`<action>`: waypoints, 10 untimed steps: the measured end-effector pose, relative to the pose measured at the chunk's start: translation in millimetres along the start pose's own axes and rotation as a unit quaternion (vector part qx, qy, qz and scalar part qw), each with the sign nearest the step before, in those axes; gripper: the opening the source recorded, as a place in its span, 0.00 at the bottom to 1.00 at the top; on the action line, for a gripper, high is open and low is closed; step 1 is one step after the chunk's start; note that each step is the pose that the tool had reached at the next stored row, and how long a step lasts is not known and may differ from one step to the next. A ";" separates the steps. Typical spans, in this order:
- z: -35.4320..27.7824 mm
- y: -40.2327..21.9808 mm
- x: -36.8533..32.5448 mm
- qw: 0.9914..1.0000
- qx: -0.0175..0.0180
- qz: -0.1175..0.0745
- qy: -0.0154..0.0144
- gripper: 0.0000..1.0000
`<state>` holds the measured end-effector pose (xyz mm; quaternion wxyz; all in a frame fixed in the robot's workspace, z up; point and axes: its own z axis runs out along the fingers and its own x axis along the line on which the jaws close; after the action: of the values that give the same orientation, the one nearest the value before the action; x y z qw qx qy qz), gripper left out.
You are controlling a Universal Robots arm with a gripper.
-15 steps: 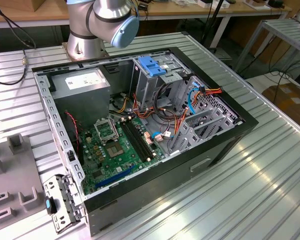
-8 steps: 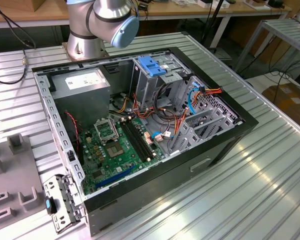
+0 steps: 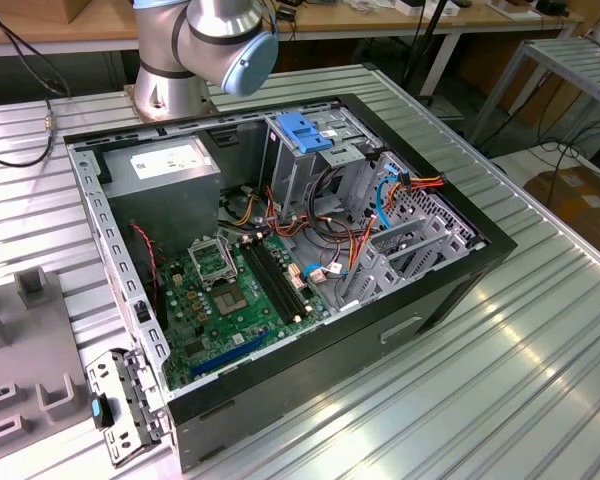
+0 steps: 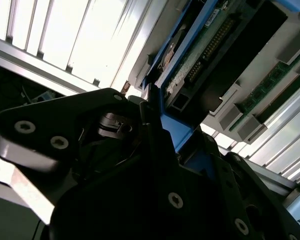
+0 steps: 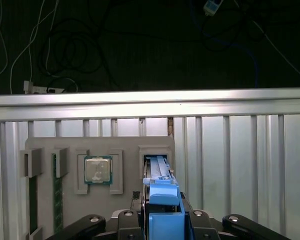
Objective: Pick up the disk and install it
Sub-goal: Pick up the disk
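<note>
**Pincer [image 5: 162, 222] grips disk [image 5: 159, 172] at holder [image 5: 125, 145]**

The pincer is clamped on the disk's blue edge. The disk stands on edge in a slot of the grey holder on the bench [image 5: 250, 165], near a processor chip [image 5: 98, 170].

Open computer case [image 3: 310, 385] on slatted table [image 3: 510, 380]

Exterior view overlooks the case [image 3: 430, 300]; wrist views hug the gripper [image 5: 163, 216]

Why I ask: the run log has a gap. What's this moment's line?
phase: pick | gripper: shut on disk | disk: edge-on at grey fixture slot | computer case: open, disk not installed
</note>
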<state>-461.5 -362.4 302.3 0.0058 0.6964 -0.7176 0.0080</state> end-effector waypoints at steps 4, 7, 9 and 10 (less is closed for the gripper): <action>-4.5 0.0 0.1 1.000 0.000 0.000 0.000 0.37; -6.4 0.0 0.1 1.000 0.000 0.000 0.000 0.37; -7.7 0.0 0.2 1.000 0.000 0.000 0.000 0.37; -8.3 0.0 0.2 1.000 0.000 0.000 0.000 0.37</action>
<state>-461.5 -362.4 310.6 0.0058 0.6964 -0.7176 0.0080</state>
